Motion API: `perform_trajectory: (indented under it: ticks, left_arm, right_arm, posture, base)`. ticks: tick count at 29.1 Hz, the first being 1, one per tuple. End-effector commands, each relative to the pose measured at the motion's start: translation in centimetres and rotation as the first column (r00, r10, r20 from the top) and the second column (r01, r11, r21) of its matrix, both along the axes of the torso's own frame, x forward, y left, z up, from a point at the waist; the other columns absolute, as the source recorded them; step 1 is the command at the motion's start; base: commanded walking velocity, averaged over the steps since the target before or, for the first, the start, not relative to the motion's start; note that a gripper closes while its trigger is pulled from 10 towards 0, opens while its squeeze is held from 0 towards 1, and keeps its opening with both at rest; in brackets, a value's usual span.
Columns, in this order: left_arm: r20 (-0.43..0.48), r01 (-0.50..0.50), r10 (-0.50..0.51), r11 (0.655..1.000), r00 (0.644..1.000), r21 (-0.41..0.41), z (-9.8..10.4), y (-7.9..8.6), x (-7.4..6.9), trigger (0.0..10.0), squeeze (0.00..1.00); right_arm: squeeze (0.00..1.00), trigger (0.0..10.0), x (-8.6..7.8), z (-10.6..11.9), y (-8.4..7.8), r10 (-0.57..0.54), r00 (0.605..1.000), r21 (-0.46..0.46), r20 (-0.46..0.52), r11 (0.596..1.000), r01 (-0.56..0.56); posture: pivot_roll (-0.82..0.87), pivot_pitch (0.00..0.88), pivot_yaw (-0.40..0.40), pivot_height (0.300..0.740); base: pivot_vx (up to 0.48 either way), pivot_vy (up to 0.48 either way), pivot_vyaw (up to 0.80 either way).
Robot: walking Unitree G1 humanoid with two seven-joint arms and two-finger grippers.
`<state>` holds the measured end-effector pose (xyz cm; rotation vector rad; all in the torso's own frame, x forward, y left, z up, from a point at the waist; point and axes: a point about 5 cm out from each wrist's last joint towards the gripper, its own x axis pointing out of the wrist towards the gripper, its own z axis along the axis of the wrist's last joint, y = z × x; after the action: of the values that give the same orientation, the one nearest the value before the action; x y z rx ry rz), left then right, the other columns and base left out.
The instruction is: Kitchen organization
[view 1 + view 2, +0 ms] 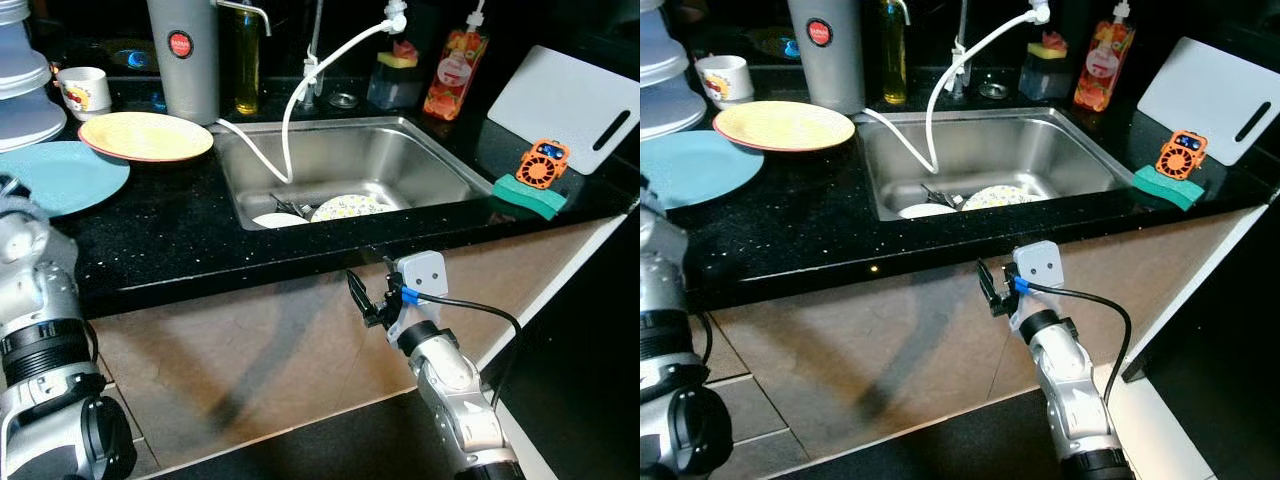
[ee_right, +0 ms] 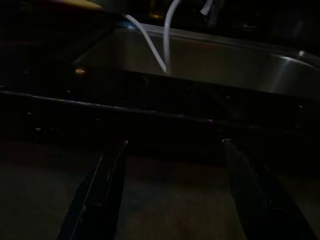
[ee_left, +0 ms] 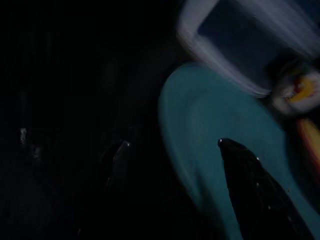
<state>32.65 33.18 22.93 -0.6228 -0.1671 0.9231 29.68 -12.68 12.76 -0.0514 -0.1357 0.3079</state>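
Judged to be at the approach step of tidying, with nothing grasped yet. Held the right gripper [image 2: 174, 144] low, in front of the cabinet face just under the front edge of the black counter [image 1: 180, 235], fingers spread with nothing between them. Looked along them toward the steel sink [image 1: 400, 150], with a white hose [image 1: 290, 120] drooping from the tap into the basin. Kept the left gripper [image 3: 180, 175] close over the teal plate [image 1: 60, 175] at the counter's left end, fingers likewise apart and empty as far as could be made out (dark, smeared view).

Found the work waiting in two places: a patterned plate [image 1: 348, 207], a white bowl [image 1: 280, 220] and some utensils lying in the sink bottom; a yellow plate [image 1: 145, 135] on the counter between the teal plate and the sink, near a cup [image 1: 83, 90]. Left untouched at the right end: a green sponge [image 1: 528, 195] and a white cutting board [image 1: 565, 100].

Called next, probably, for raising the right gripper above the counter edge and over the sink rim before any reach for the dishes, keeping clear of the hose; or else for closing the left gripper on the teal plate's rim.
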Motion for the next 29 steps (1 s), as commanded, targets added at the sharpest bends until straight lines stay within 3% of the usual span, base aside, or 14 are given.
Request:
perform_trajectory:
  ticks: [1,5,6,9,12,14,15,16,19,23,24,27,28,29]
  left_arm:
    - [0.016,0.101,-0.100,0.981,0.995,-0.164,-1.3,-0.1,1.0,10.0,0.17]
    - [0.040,0.163,-0.158,0.959,0.987,-0.231,-1.6,-0.6,1.8,10.0,0.12]
    - [0.034,0.177,-0.173,0.956,0.984,-0.233,-1.6,-0.7,2.0,10.0,0.00]
    - [0.030,0.187,-0.185,0.954,0.982,-0.235,-1.7,-0.8,2.1,10.0,0.00]
    - [0.075,0.278,-0.268,0.911,0.960,-0.304,-2.0,-1.5,3.4,10.0,0.00]
    - [0.086,0.292,-0.279,0.904,0.956,-0.313,-1.9,-1.6,3.7,9.9,0.00]
    - [0.101,0.299,-0.281,0.899,0.954,-0.319,-1.8,-1.6,3.9,6.7,0.00]
    - [0.081,0.256,-0.243,0.904,0.967,-0.341,-2.0,-1.2,3.9,0.0,0.00]
    - [0.057,0.208,-0.201,0.903,0.978,-0.376,-2.6,-0.8,3.6,0.0,0.00]
    - [0.039,0.151,-0.146,0.924,0.988,-0.352,-2.7,-0.1,3.1,0.0,0.00]
    - [0.016,0.098,-0.097,0.952,0.995,-0.292,-2.4,0.4,2.7,0.0,0.00]
    - [0.004,0.063,-0.064,0.967,0.998,-0.248,-2.1,0.7,2.4,0.0,0.00]
    - [-0.024,0.005,-0.009,0.985,1.000,-0.173,-1.7,1.1,1.9,0.0,0.00]
    - [-0.065,-0.099,0.099,0.995,0.993,0.000,-0.3,1.8,1.1,3.6,0.00]
  right_arm:
    - [0.00,10.0,0.1,0.2,0.0,0.004,1.000,-0.001,0.002,1.000,-0.004]
    - [0.00,10.0,0.2,0.4,-0.1,0.004,1.000,-0.002,0.005,1.000,-0.004]
    - [0.00,10.0,0.2,0.4,-0.1,0.002,1.000,-0.002,0.006,1.000,-0.002]
    - [0.00,10.0,0.2,0.4,-0.2,0.000,1.000,-0.002,0.007,1.000,0.000]
    - [0.00,10.0,0.1,0.4,-0.3,-0.008,1.000,0.001,0.007,1.000,0.008]
    - [0.00,10.0,0.0,0.4,-0.3,-0.010,1.000,0.001,0.007,1.000,0.010]
    - [0.00,10.0,0.0,0.4,-0.3,-0.012,1.000,0.000,0.008,1.000,0.012]
    - [0.00,10.0,0.0,0.5,-0.5,-0.020,1.000,0.001,0.013,1.000,0.020]
    - [0.00,10.0,-0.1,0.9,-0.7,-0.029,0.999,0.004,0.024,1.000,0.029]
    - [0.00,10.0,-0.2,2.0,-0.9,-0.017,0.999,0.040,0.048,0.999,0.015]
    - [0.00,10.0,-0.2,2.7,-1.6,-0.050,0.997,0.095,0.052,0.994,0.045]
    - [0.00,10.0,-0.2,3.1,-2.1,-0.074,0.996,0.133,0.052,0.989,0.067]
    - [0.00,10.0,-0.1,3.2,-3.4,-0.143,0.989,0.184,0.027,0.974,0.135]
    - [0.00,10.0,-0.3,1.8,-7.6,-0.384,0.918,0.277,-0.103,0.875,0.397]
  posture:
    - [-0.05,0.000,-0.076,0.740]
    - [-0.05,0.000,-0.078,0.740]
    - [-0.05,0.000,-0.075,0.740]
    - [-0.05,0.000,-0.075,0.740]
    - [-0.06,0.000,-0.073,0.740]
    - [-0.07,0.000,-0.069,0.740]
    - [-0.07,0.000,-0.069,0.740]
    - [-0.08,0.000,-0.060,0.740]
    - [-0.08,0.000,-0.060,0.740]
    - [-0.08,0.000,-0.062,0.740]
    - [-0.08,0.000,-0.067,0.740]
    - [-0.08,0.000,-0.067,0.740]
    - [-0.08,0.000,-0.067,0.740]
    - [-0.08,0.000,-0.067,0.740]
  base:
    - [0.000,0.000,0.00]
    - [0.000,0.000,0.00]
    - [0.000,0.000,0.00]
    - [0.000,0.000,0.00]
    - [0.000,0.000,0.00]
    - [0.000,0.000,0.00]
    - [0.000,0.000,0.00]
    - [0.000,0.000,0.00]
    - [0.000,0.000,0.00]
    - [0.000,0.000,0.00]
    - [0.000,0.000,0.00]
    - [0.000,0.000,0.00]
    - [0.000,0.000,0.00]
    - [0.000,0.000,0.00]
